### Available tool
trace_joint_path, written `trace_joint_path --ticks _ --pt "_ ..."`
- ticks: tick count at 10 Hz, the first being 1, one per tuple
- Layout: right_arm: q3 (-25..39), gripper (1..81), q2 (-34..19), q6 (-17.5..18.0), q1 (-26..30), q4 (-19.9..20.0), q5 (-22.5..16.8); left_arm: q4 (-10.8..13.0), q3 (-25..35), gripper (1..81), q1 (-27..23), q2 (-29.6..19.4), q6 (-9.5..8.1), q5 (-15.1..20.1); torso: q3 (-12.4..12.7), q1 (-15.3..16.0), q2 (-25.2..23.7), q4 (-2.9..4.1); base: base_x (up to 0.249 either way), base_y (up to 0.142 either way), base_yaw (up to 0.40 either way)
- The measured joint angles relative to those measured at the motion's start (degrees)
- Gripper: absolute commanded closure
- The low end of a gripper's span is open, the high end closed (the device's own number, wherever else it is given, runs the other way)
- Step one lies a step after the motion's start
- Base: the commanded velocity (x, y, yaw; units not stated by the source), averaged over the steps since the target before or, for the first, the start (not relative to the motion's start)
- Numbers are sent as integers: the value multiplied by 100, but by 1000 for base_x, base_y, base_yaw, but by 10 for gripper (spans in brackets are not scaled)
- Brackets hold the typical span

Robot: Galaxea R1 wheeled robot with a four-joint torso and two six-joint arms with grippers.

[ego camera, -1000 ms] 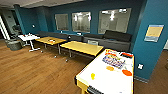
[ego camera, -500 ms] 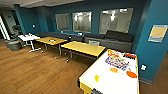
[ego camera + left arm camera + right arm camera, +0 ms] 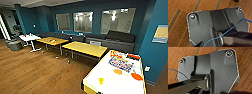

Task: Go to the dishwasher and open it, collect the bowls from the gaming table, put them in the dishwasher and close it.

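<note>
Since the earlier pictures the whole head view has swung, so the camera has turned: the gaming table [image 3: 117, 77] now sits lower and further right in the head view, cut by the bottom edge, and more of the wooden floor [image 3: 37, 72] shows on the left. On its glossy white surface an orange bowl [image 3: 136, 76] lies near the right edge, with a paler orange bowl [image 3: 117, 71] just beside it toward the middle and a small yellow thing [image 3: 101, 80] nearer the front end; a colourful flat board [image 3: 121, 63] lies further back. Beyond stand two yellow-topped tables [image 3: 83, 48], a small white table [image 3: 29, 38], a dark sofa [image 3: 110, 40] and a blue wall with windows [image 3: 82, 21]. From the left wrist, the robot's dark plate hangs over brown striped carpet [image 3: 178, 22] with a thin blue cable [image 3: 238, 24] across it; I cannot tell how that gripper stands. From the right wrist, the plate hangs over wooden floor [image 3: 181, 53], and that gripper's state cannot be told either; no bowl lies near.
</note>
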Motion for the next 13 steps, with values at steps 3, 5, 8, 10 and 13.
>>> trace_joint_path --ticks 3,5,8,10,13 --pt "2 10 13 2 -9 0 0 0 -9 10 -2 -2 2 -2 0 0 0 0 89 95 0" --pt "2 10 4 2 -9 0 0 0 -4 10 2 0 2 -2 0 2 0 0 89 91 0" --pt "2 10 13 2 -11 0 -1 0 -6 10 0 -13 2 -2 0 0 0 0 89 85 0" --pt "2 10 15 2 -9 0 0 0 -6 10 0 -11 2 -5 0 2 0 0 89 72 0" --pt "2 10 15 0 -9 0 -4 0 -9 10 0 -16 2 -5 0 2 0 0 54 0 0"
